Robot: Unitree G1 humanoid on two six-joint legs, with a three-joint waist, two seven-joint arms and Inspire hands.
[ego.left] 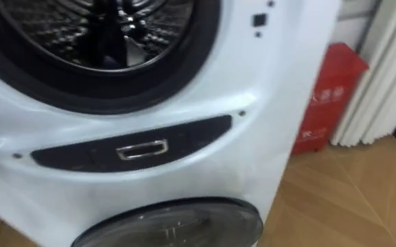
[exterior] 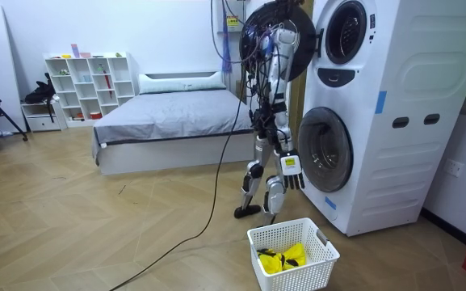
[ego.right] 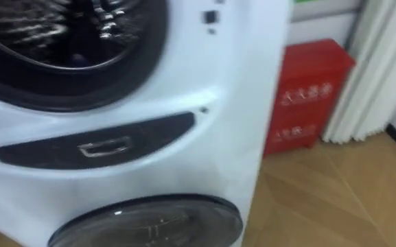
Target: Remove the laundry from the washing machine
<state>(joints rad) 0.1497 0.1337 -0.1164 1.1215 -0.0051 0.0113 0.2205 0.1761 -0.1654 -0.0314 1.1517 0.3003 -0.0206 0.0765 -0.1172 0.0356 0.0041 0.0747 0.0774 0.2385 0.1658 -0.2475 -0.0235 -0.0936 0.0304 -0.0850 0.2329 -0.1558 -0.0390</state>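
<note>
Finding: my right robot hand (exterior: 291, 168) hangs with fingers slack and straight, holding nothing, just beside the lower door (exterior: 324, 149) of the washer (exterior: 394, 48). The state of my left robot hand I cannot tell. Yellow clothes (exterior: 283, 258) lie in the basket (exterior: 323, 242) on the floor, below the hand and near it. The open drum (ego.left: 60, 31) stands well above the hand, and dark shapes inside it are too unclear to call clothes. Risks, as I judge them: the hand must rise a long way past the panel (ego.left: 132, 147) to reach the drum, and a careless lift could knock it against the washer front or the dark rim. A garment dragged over that rim could snag or slip. A release made too high above the basket could land on the floor. Markings: the red box (ego.left: 328, 82) beyond the washer carries white characters too blurred to read, and a blue label (exterior: 380, 103) on the washer's side is too small to read.
</note>
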